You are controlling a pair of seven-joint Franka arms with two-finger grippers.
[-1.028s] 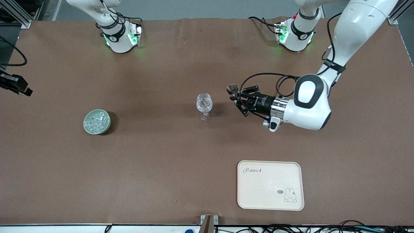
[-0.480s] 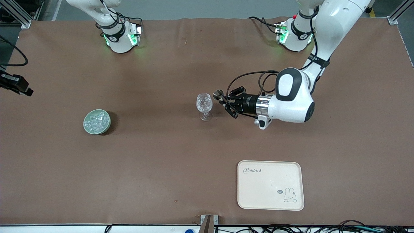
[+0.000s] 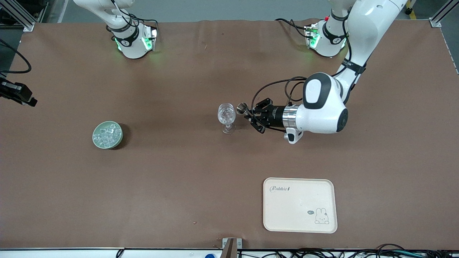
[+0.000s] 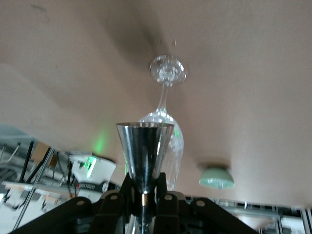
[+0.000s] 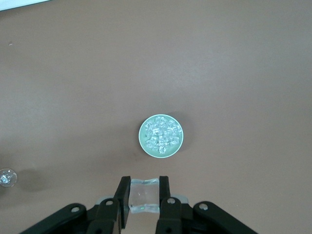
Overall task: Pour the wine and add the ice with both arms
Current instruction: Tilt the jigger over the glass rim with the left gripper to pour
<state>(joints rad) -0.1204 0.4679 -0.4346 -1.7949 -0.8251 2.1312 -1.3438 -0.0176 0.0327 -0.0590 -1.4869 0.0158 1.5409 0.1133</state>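
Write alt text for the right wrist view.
The right pincer, shut on a clear ice cube, hangs high over a green bowl heaped with ice on the brown table. A wine glass shows at the picture's edge.

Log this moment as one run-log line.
left hand: shut on steel jigger, beside wine glass | right hand: shut on ice cube, over green bowl

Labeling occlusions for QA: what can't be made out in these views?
- Right end effector: only partly in the front view, at the left edge; only its wrist view shows it shut on an ice cube.
- Metal jigger contents: wrist view looks from its side.
- Wine glass fill: too small, glare.
- Ice count in the bowl: too small.
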